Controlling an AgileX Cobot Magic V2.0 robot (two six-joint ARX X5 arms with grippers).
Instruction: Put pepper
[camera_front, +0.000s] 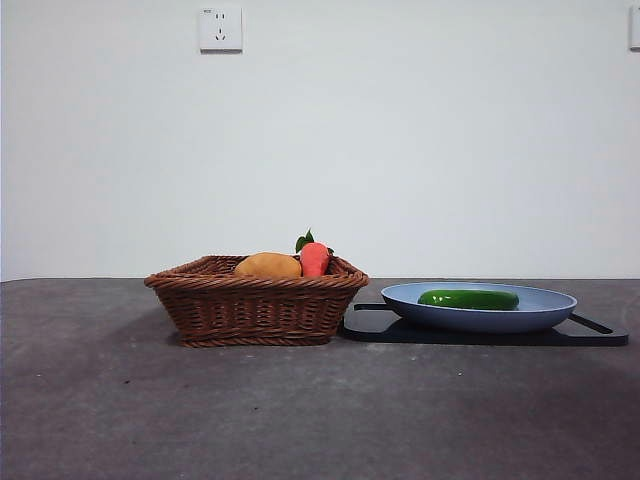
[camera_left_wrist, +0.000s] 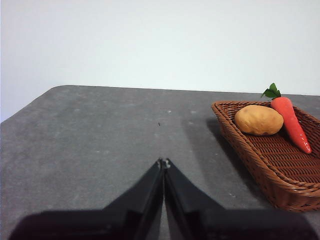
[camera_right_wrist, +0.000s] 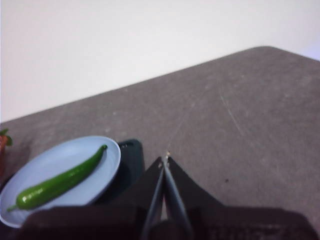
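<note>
The glossy green pepper (camera_front: 468, 298) lies in the blue plate (camera_front: 545, 312), which stands on a black tray at the right. It also shows in the right wrist view (camera_right_wrist: 60, 181) on the plate (camera_right_wrist: 30, 170). My right gripper (camera_right_wrist: 164, 160) is shut and empty, apart from the plate and above the bare table. My left gripper (camera_left_wrist: 163, 162) is shut and empty, over the table beside the wicker basket (camera_left_wrist: 250, 157). Neither gripper shows in the front view.
The wicker basket (camera_front: 255, 305) stands left of the plate and holds a yellow-orange oval fruit (camera_front: 267, 266) and a red-orange carrot with green leaves (camera_front: 314, 257). A black tray (camera_front: 600, 332) lies under the plate. A white wall stands behind the table.
</note>
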